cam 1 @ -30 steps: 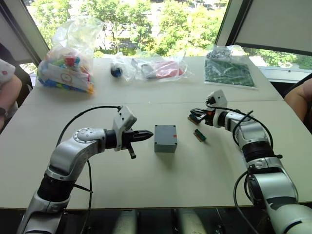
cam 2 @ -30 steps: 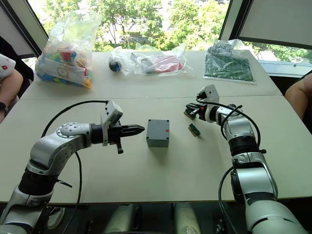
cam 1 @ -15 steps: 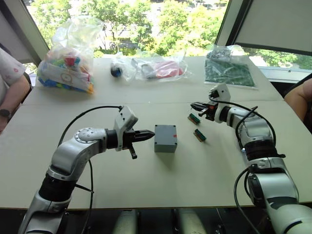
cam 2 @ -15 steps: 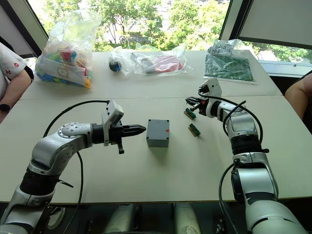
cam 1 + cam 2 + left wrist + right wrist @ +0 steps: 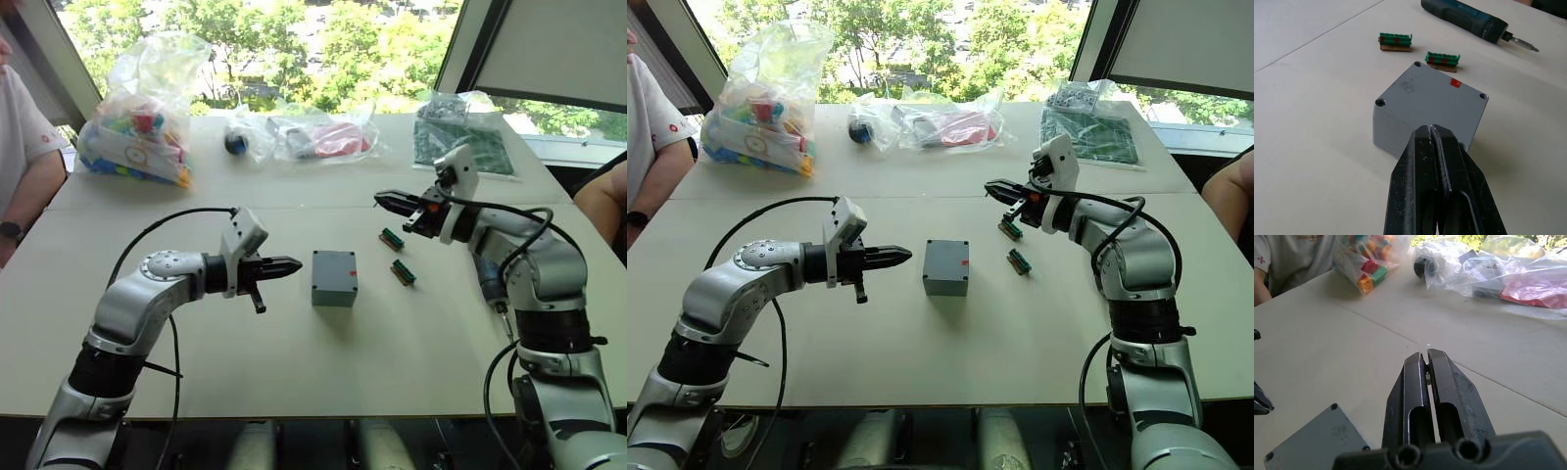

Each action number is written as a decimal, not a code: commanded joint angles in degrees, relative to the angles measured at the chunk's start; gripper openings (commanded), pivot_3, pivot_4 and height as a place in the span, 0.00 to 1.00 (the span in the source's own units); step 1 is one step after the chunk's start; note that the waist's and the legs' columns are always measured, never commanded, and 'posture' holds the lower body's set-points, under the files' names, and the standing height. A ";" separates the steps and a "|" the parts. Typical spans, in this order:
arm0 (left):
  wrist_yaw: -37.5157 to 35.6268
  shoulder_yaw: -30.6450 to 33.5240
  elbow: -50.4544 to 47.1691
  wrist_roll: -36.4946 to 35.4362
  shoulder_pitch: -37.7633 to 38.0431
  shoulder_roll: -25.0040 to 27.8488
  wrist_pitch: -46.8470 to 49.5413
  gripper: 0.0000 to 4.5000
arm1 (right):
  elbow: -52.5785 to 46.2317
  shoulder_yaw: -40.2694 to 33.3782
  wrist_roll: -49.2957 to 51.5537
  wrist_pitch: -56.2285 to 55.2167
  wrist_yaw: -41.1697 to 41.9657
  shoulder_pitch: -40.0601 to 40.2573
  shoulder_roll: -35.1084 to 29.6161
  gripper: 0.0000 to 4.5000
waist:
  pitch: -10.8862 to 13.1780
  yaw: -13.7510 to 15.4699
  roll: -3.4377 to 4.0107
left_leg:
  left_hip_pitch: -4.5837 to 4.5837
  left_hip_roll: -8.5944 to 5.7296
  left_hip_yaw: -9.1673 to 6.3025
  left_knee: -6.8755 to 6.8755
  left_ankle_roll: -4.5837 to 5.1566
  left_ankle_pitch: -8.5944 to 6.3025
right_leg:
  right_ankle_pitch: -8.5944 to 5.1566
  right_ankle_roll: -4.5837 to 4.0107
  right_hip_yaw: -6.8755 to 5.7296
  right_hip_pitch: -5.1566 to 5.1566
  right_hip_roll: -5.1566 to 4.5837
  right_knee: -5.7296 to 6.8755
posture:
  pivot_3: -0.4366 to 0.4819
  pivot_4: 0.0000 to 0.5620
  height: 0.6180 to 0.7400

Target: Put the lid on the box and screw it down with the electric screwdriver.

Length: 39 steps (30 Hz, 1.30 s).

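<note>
A person's arm in a white sleeve with a small red mark [image 5: 24,147] shows at the far left; no writing is readable. The left claw [image 5: 294,265], fingers pressed together and empty, hovers just left of the box [image 5: 334,277], which sits mid-desk [image 5: 294,362] with the lid [image 5: 1432,93] already on top, a red mark midway along its right edge. Two green connectors [image 5: 397,257] lie right of it. The right claw [image 5: 382,199], fingers pressed together, hangs above them. The electric screwdriver [image 5: 1469,19] lies on the desk beyond the connectors.
</note>
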 commanded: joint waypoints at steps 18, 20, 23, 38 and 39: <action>-0.80 -1.62 1.36 2.35 -2.70 -1.80 -2.87 0.00 | -8.34 6.76 2.02 1.24 -1.80 6.84 0.38 0.01 | 0.00 -0.01 0.00 | 0.00 0.00 0.01 -0.01 0.00 0.00 | 0.00 0.00 0.00 -0.01 0.01 -0.01 | 0.48 0.27 1.00; -0.82 -1.54 1.17 2.31 -2.55 -1.76 -2.76 0.00 | -7.83 7.18 1.65 0.68 -1.72 7.01 0.27 0.01 | 0.00 -0.08 0.00 | 0.00 0.00 0.01 -0.01 0.00 0.00 | 0.00 0.00 0.00 -0.01 0.01 -0.01 | 0.48 0.27 1.00; -0.77 -1.33 0.77 2.09 -2.35 -1.65 -2.51 0.00 | -6.76 7.68 1.03 -0.31 -1.92 6.90 0.50 0.01 | 0.00 -0.07 0.00 | 0.00 0.00 -0.01 -0.01 0.00 0.00 | 0.00 0.00 0.00 -0.01 0.01 0.00 | 0.48 0.27 1.00; -0.44 -0.96 -0.05 1.79 -1.69 -1.58 -1.99 0.00 | -3.08 8.63 -0.60 -3.20 -2.24 6.14 0.89 0.01 | 0.00 -0.01 0.00 | 0.00 0.00 0.00 -0.01 0.00 0.00 | 0.00 0.00 0.00 -0.01 0.01 0.00 | 0.48 0.27 1.00; -0.41 -0.94 -0.03 1.79 -1.71 -1.64 -1.98 0.00 | -3.00 8.83 -0.77 -3.37 -2.21 6.14 0.86 0.01 | 0.00 -0.01 0.00 | 0.00 0.00 -0.01 -0.01 0.00 0.00 | 0.00 0.00 0.00 -0.01 0.01 0.00 | 0.48 0.27 1.00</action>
